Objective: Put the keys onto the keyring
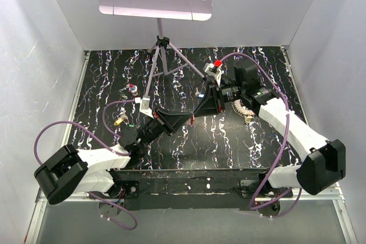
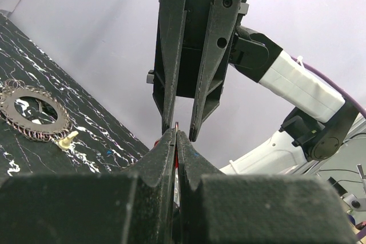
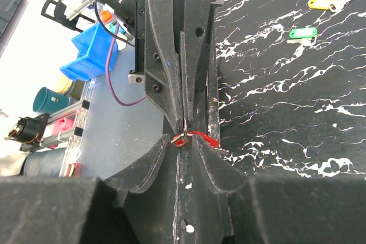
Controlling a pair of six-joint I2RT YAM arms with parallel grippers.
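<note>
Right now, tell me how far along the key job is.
Done: nothing clearly; the keyring lies flat on the table, a cream key at its rim, attached or not I cannot tell. In hand: the left gripper is shut on a red key off the table, the right gripper open around its tip. To do: the yellow key and green key lie loose on the table.

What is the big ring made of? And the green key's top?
Ring: probably thin grey metal, since it has a dull shine. Green key: its top is likely plastic, bright and smooth, and the small silvery blade looks like metal.
</note>
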